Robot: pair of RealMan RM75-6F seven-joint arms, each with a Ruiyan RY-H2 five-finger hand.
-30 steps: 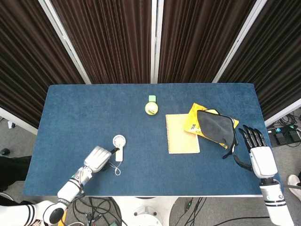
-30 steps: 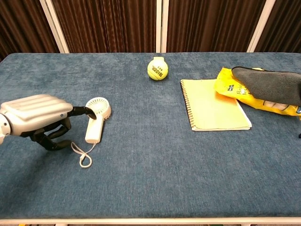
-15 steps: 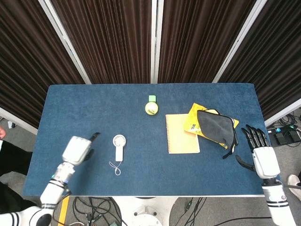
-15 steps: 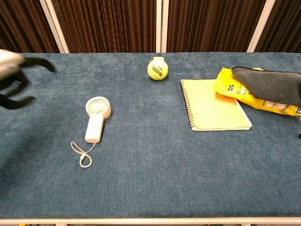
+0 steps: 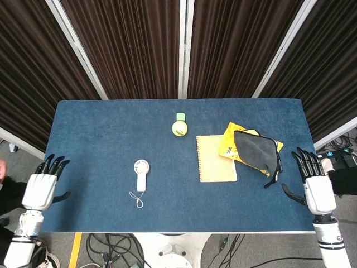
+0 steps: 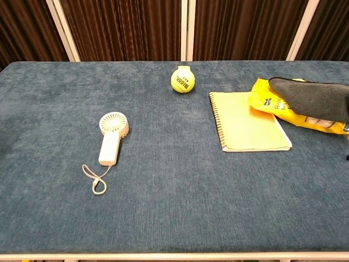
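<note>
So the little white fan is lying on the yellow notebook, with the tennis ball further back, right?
Not quite. The fan lies on the bare blue table, well to the left of the notebook, as the chest view shows. The tennis ball is indeed further back.

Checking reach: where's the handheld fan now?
Head view: the handheld fan lies on the table's left half, left of the notebook, untouched.
</note>
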